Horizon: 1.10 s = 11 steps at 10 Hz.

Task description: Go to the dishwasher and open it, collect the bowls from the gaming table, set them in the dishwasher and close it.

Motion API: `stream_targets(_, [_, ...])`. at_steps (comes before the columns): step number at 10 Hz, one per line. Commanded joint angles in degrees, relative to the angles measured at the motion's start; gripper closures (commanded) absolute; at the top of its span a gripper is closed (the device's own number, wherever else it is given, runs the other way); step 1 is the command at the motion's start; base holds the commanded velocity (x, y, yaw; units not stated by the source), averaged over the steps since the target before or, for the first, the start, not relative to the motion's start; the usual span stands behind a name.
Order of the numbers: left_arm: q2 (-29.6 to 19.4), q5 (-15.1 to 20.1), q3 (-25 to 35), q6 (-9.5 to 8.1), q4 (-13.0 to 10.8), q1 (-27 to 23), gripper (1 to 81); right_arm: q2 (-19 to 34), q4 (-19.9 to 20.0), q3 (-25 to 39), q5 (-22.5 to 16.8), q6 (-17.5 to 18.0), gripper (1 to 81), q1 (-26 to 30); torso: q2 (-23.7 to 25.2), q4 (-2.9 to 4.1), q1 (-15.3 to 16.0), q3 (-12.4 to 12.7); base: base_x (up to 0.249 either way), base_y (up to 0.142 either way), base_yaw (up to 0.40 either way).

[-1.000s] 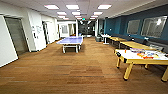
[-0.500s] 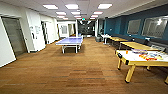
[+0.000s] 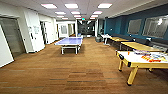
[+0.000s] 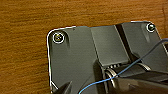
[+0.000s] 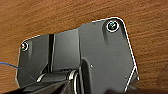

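Pincer plate [image 4: 82, 62] above wood floor [image 3: 75, 72], ping-pong table [image 3: 70, 41] ahead

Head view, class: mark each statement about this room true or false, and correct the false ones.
1. A blue table-tennis table stands in the middle of the room. True.
2. The floor is grey tile. False: it is brown with a wood-plank look.
3. A yellow-framed games table stands at the picture's right. True.
4. The wall on the right is red. False: it is dark teal-blue.
5. The ceiling lights are lit. True.
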<state>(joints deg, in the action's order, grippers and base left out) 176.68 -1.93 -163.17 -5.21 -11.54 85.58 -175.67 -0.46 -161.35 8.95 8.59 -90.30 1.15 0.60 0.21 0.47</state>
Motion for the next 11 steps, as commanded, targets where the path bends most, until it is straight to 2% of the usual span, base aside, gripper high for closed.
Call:
stream_targets(1, [-0.09, 2.54, -0.22, 0.20, 0.03, -3.26, 1.0, -0.24, 0.64, 0.26, -2.62, -0.24, 1.0, 3.14, 0.00, 0.00, 0.00, 0.00, 0.202, 0.000, 0.000])
stream_targets(11, [-0.01, 2.45, -0.13, 0.20, 0.12, -3.26, 1.0, -0.32, 0.46, 0.26, -2.62, -0.51, 1.0, 3.23, 0.00, 0.00, -0.02, 0.00, 0.202, 0.000, 0.000])
